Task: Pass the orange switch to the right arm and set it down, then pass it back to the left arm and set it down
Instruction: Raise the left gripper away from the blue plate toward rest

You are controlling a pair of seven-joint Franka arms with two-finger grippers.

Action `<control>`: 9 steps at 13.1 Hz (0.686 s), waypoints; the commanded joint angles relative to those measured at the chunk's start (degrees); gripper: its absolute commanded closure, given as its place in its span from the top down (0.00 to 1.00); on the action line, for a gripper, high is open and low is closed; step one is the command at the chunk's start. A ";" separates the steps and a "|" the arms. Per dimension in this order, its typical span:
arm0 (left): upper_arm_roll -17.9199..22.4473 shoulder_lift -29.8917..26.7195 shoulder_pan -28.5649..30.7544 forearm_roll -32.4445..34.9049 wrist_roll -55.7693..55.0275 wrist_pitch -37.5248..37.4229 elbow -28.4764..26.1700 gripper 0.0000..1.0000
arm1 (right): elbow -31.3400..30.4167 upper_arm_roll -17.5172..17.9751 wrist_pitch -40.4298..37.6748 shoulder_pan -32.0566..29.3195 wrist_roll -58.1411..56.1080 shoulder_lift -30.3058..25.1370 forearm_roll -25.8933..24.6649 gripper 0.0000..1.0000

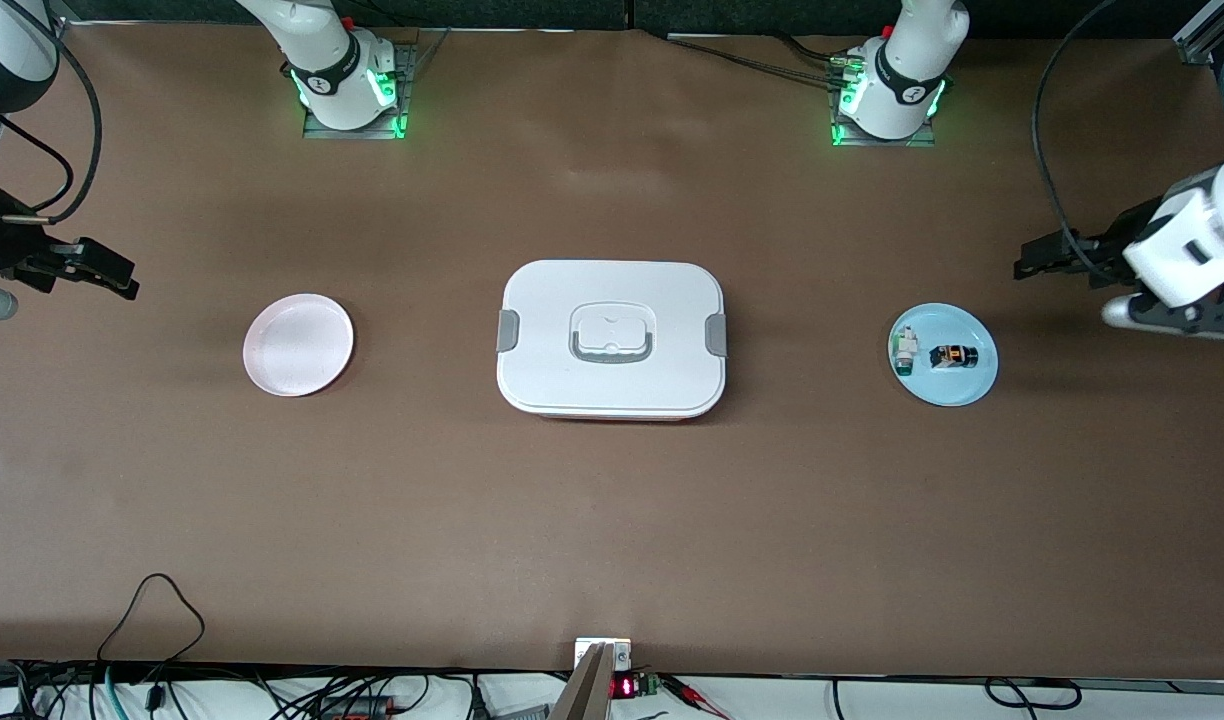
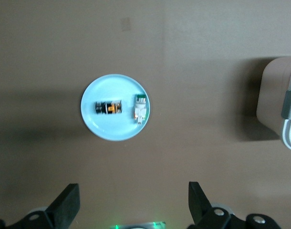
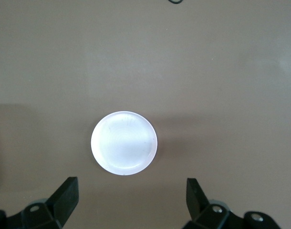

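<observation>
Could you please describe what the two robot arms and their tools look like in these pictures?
Both arms are glossy white, jointed, with black bands and green lights at their grey-plated bases. The left arm's tool is black and multi-link on a white wrist with a silver ring; a black cable loops above it. The right arm's tool is the same black kind, with black cables trailing alongside. In each wrist view, two black wedge-shaped fingers show.

Even overhead light, front view sharp. Soft shadows beside box [image 1: 612, 340]. Wrist views dimmer, slightly blurred; pink plate [image 3: 124, 142] glares.
</observation>
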 commanded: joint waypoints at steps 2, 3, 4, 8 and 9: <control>-3.65 -3.17 -0.01 3.01 -7.57 -5.27 3.24 1.00 | 2.84 0.31 -3.58 -0.41 -0.86 0.05 0.30 1.00; -4.88 -4.75 0.07 2.92 -9.86 -6.32 3.07 1.00 | 3.55 0.31 -3.85 -0.41 -0.51 0.32 0.21 1.00; -6.02 -5.28 0.07 2.92 -10.67 -6.33 3.07 1.00 | 3.56 0.31 -4.03 -0.41 -0.77 0.32 0.13 1.00; -6.56 -5.20 0.51 2.04 -10.76 -3.97 3.07 1.00 | 4.08 0.22 -5.35 -0.59 -1.04 0.32 0.39 1.00; -6.56 -5.20 0.51 2.04 -10.42 -3.52 3.07 1.00 | 4.61 0.22 -5.61 -0.59 -1.04 0.32 0.74 1.00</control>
